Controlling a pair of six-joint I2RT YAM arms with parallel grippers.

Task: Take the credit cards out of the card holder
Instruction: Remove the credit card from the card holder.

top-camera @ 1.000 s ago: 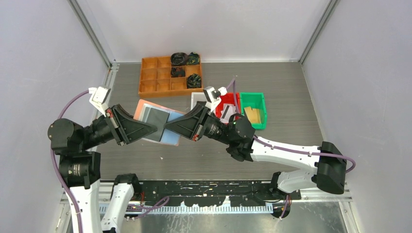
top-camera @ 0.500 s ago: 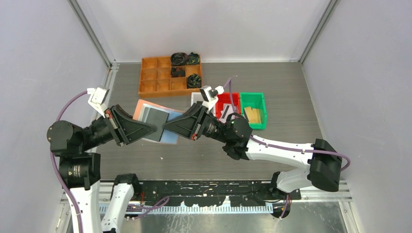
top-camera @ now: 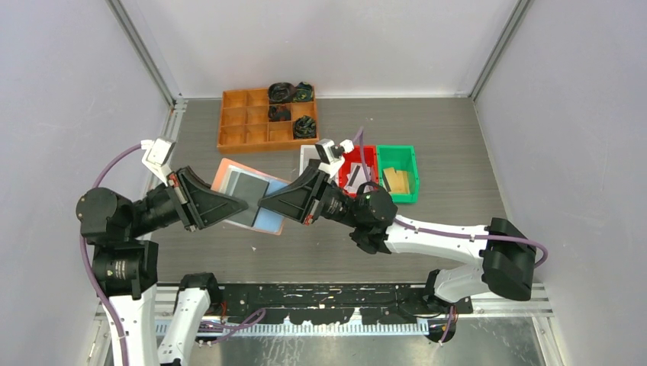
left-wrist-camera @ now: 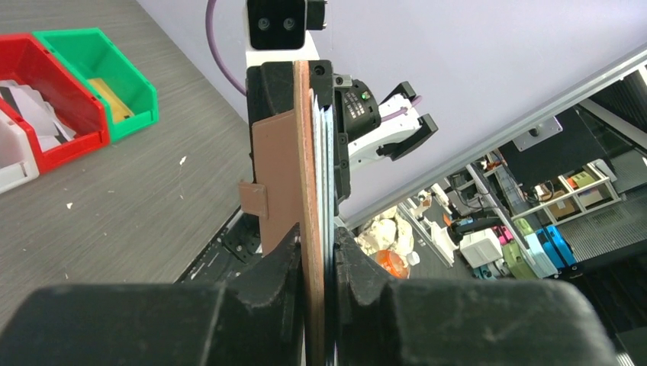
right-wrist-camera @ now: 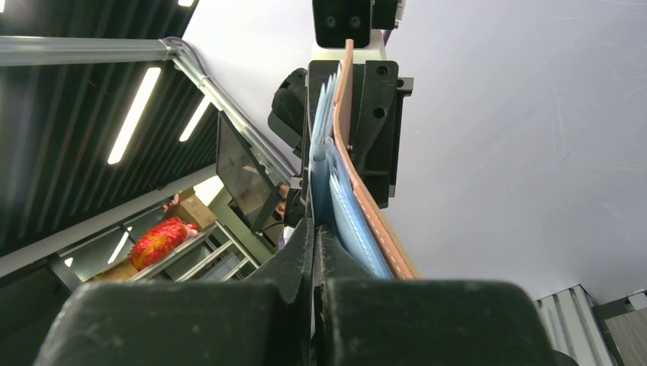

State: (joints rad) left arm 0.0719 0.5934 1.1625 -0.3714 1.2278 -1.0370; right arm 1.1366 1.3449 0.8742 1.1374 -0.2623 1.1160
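Observation:
The salmon-pink card holder [top-camera: 249, 195] hangs open in the air between my two grippers, its dark and light blue pockets facing up. My left gripper [top-camera: 241, 203] is shut on its edge; in the left wrist view the holder [left-wrist-camera: 308, 175] stands edge-on between the fingers [left-wrist-camera: 284, 255], with its strap tab [left-wrist-camera: 254, 200] to the left. My right gripper [top-camera: 265, 201] is shut on the thin edge of a credit card [right-wrist-camera: 313, 179] at the blue pockets [right-wrist-camera: 347, 213], next to the salmon cover [right-wrist-camera: 371, 217]. Other cards lie in the red bin [top-camera: 355, 174] and the green bin [top-camera: 397, 180].
An orange compartment tray [top-camera: 244, 122] with black coiled bundles stands at the back. A white bin [top-camera: 309, 155], the red bin and the green bin stand in a row right of the middle. They also show in the left wrist view [left-wrist-camera: 46, 84].
Both grippers and the card holder have shifted slightly towards the near side. The right arm's elbow has moved a little left. Both grips are unchanged.

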